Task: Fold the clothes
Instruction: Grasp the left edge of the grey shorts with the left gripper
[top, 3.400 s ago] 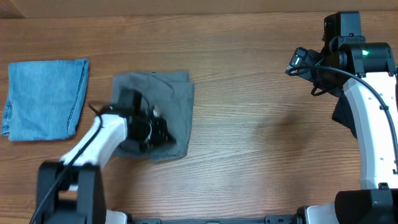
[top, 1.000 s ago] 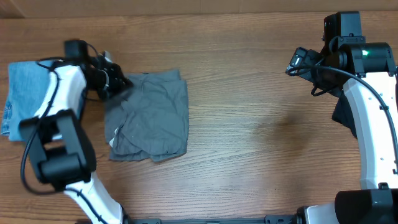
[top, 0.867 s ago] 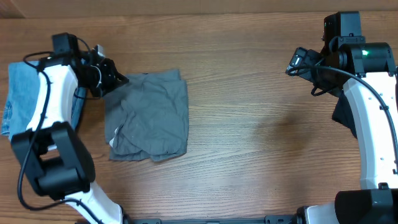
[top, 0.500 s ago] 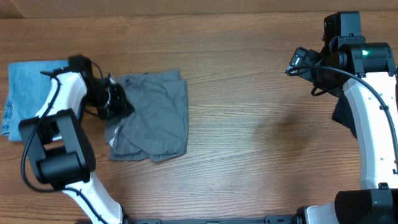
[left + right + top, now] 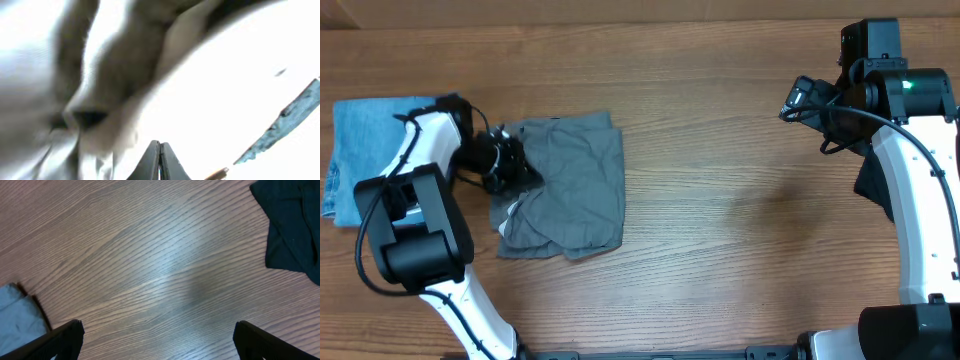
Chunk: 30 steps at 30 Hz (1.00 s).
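A grey garment (image 5: 570, 185), folded into a rough rectangle, lies left of centre on the table. My left gripper (image 5: 512, 165) is at its left edge, low over the cloth. In the left wrist view its fingers (image 5: 160, 159) are pressed together with nothing visible between them, and blurred grey cloth (image 5: 100, 75) fills the view. My right gripper (image 5: 798, 100) hangs high at the far right, away from the cloth. Its fingers (image 5: 157, 335) are wide open and empty over bare wood. The grey garment's corner shows in the right wrist view (image 5: 20, 317).
A folded blue denim piece (image 5: 375, 150) lies at the far left, just beyond my left arm; it also shows in the left wrist view (image 5: 285, 125). A dark garment (image 5: 875, 190) lies at the right edge under the right arm and shows in the right wrist view (image 5: 295, 230).
My left gripper moved from the grey garment's top-left corner down and right to its left edge. The garment's left edge shifted slightly. The right arm has not moved.
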### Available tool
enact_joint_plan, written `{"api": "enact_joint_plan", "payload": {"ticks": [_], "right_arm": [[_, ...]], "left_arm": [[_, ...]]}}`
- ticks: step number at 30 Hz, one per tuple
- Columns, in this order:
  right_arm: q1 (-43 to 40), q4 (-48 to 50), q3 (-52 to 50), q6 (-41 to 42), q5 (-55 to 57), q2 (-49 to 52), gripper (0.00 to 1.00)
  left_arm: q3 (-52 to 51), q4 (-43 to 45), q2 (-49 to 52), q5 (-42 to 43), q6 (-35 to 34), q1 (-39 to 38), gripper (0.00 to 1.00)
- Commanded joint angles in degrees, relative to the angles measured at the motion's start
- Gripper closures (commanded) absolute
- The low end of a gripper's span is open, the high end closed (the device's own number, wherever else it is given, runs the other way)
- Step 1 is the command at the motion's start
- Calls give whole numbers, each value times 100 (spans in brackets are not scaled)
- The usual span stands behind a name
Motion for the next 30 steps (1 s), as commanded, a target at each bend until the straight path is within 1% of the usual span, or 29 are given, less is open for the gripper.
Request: {"api": "enact_joint_plan", "payload": {"ticks": [1,2,3,4,5,7,8,10,17,21,23,27,30], "right_arm": [[-7,26,-11,28,-13,11,0],[-7,26,-11,28,-13,11,0],[-7,26,-11,28,-13,11,0],[-7,26,-11,28,-13,11,0],[-7,26,-11,28,-13,11,0],[-7,28,-11,28,-13,11,0],[-7,26,-11,28,-13,11,0],[-7,26,-11,28,-13,11,0],[-7,26,-11,28,-13,11,0],[-7,26,-11,28,-13,11,0],[-7,26,-11,28,-13,11,0],[-7,26,-11,28,-13,11,0],[-7,28,-11,28,-13,11,0]], "left_arm": [[472,-90,-890,-876,52,-55,95],[472,-81,-1008,-1113,35,-61,93],[472,-83,-1078,-1353,-33,-61,89],[472,-96,-1139,-1725,-157,-68,77],[472,-127,-1154,-2153,-275,-72,59],[433,-151,-1130,-2535,-337,-76,3],[378,-146,-1108,-2612,-356,-76,0],[192,-7,-1043,-2610,-354,-76,0],[-717,1239,-785,-3034,-273,-79,0],[-1029,1751,-704,-2627,295,-160,0],[-1132,1904,-704,-2234,645,-190,0],[-1137,1934,-706,-1572,929,-177,0],[-1137,1928,-706,-1480,1027,-175,0]]}}
